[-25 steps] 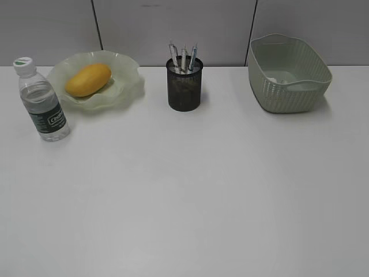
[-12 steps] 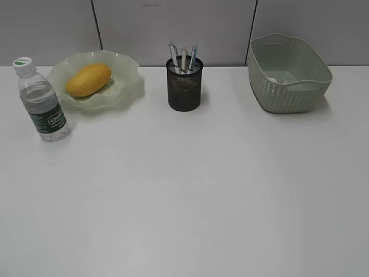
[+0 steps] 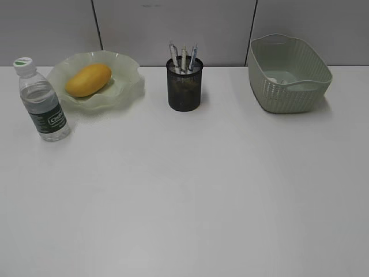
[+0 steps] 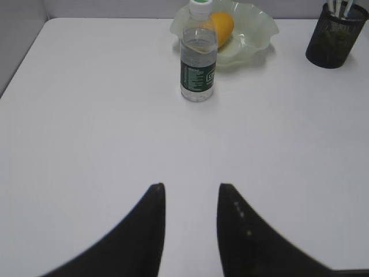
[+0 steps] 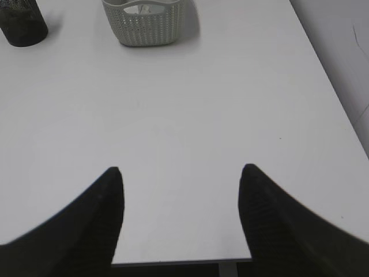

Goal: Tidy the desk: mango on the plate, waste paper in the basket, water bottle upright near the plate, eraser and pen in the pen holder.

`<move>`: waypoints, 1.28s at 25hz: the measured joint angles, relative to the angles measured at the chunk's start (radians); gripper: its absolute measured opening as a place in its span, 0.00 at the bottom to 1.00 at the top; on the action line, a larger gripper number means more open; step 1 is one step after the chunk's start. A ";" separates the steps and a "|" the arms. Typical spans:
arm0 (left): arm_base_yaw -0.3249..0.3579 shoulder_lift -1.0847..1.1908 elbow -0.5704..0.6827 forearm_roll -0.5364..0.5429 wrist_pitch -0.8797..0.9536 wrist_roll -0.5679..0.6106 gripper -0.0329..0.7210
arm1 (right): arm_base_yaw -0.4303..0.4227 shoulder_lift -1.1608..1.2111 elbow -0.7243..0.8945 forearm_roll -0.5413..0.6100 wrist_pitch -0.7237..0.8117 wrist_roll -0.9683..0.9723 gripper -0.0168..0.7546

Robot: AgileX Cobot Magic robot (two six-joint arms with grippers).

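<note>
The yellow-orange mango [image 3: 87, 79] lies on the pale green wavy plate [image 3: 128, 86] at the back left. The water bottle [image 3: 42, 103] stands upright just left of the plate; it also shows in the left wrist view [image 4: 198, 55]. The black mesh pen holder [image 3: 184, 85] holds several pens; the eraser cannot be seen. The grey-green basket [image 3: 288, 86] stands back right, with white paper [image 3: 272, 80] inside. My left gripper [image 4: 191, 187] is open and empty over bare desk. My right gripper [image 5: 182, 169] is open and empty near the desk's front edge. Neither gripper shows in the exterior view.
The white desk [image 3: 184, 196] stretches to a grey panelled wall behind. In the right wrist view the desk's front edge [image 5: 179, 262] and right edge [image 5: 334, 98] show, with the basket [image 5: 147, 22] and pen holder [image 5: 22, 23] far ahead.
</note>
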 joint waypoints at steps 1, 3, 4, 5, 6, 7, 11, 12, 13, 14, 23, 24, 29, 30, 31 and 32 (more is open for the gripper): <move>0.000 0.000 0.000 0.000 0.000 0.000 0.36 | 0.000 0.000 0.000 0.000 0.000 0.000 0.67; 0.000 0.000 0.000 0.000 0.000 0.000 0.36 | 0.000 0.000 0.000 0.000 0.000 0.000 0.67; 0.000 0.000 0.000 0.000 0.000 0.000 0.36 | 0.000 0.000 0.000 0.000 0.000 0.000 0.67; 0.000 0.000 0.000 0.000 0.000 0.000 0.36 | 0.000 0.000 0.000 0.000 0.000 0.000 0.67; 0.000 0.000 0.000 0.000 0.000 0.000 0.36 | 0.000 0.000 0.000 0.000 0.000 0.000 0.67; 0.000 0.000 0.000 0.000 0.000 0.000 0.36 | 0.000 0.000 0.000 0.000 0.000 0.000 0.67; 0.000 0.000 0.000 0.000 0.000 0.000 0.36 | 0.000 0.000 0.000 0.000 0.000 0.000 0.67; 0.000 0.000 0.000 0.000 0.000 0.000 0.36 | 0.000 0.000 0.000 0.000 0.000 0.000 0.67; 0.000 0.000 0.000 0.000 0.000 0.000 0.36 | 0.000 0.000 0.000 0.000 0.000 0.000 0.67; 0.000 0.000 0.000 0.000 0.000 0.000 0.36 | 0.000 0.000 0.000 0.000 0.000 0.000 0.67; 0.000 0.000 0.000 -0.004 0.000 0.009 0.36 | 0.000 0.000 0.000 0.000 0.000 0.000 0.67; 0.000 0.000 0.000 -0.006 0.000 0.012 0.36 | 0.000 0.000 0.000 0.001 0.000 0.000 0.67; 0.000 0.000 0.000 -0.008 0.000 0.016 0.36 | 0.000 0.000 0.000 0.004 -0.001 -0.001 0.67; 0.000 0.000 0.000 -0.008 0.000 0.016 0.36 | 0.000 0.000 0.000 0.004 -0.001 -0.001 0.67; 0.000 0.000 0.000 -0.008 0.000 0.016 0.36 | 0.000 0.000 0.000 0.004 -0.001 -0.001 0.67; 0.000 0.000 0.000 -0.008 0.000 0.016 0.36 | 0.000 0.000 0.000 0.004 -0.001 -0.001 0.67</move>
